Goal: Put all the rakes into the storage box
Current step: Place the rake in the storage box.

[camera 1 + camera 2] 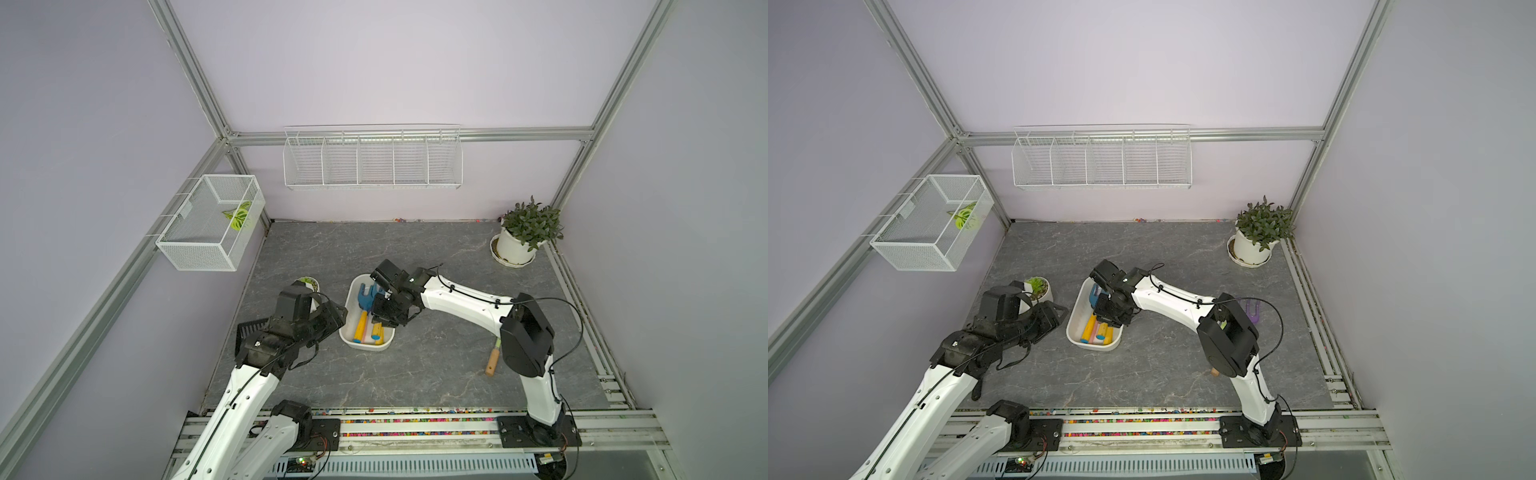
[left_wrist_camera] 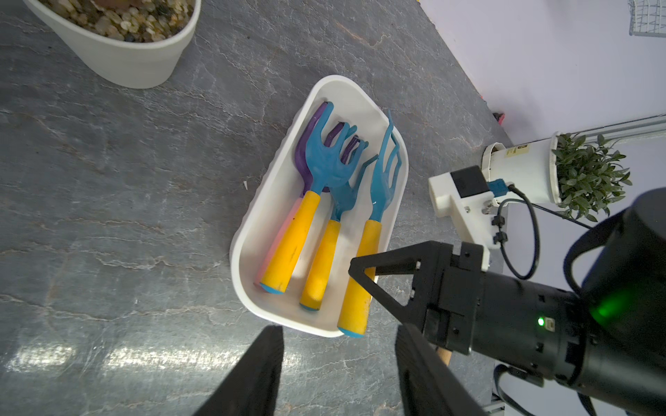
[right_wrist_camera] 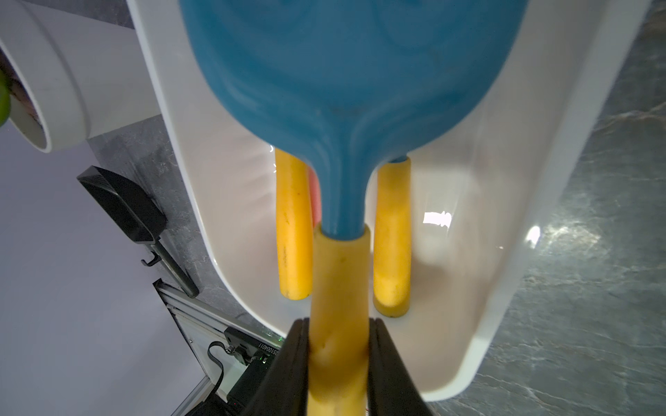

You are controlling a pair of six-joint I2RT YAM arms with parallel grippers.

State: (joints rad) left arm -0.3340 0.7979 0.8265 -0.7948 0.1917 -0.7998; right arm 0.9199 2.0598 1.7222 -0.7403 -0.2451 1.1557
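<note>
Above the box (image 2: 252, 230), the right gripper (image 3: 338, 324) is clamped on the rake (image 3: 340, 273) by its yellow handle. The rake is lined up lengthwise, likely so it settles beside two more blue rakes (image 2: 324, 173). That makes three, plus one purple tool (image 2: 302, 158) beneath. The left gripper (image 2: 338, 329) hangs nearby, jaws apart and empty.

White shells, black joints and thin black cables clad both arms (image 1: 461, 297), the right tool (image 3: 338, 320) matte black.
</note>
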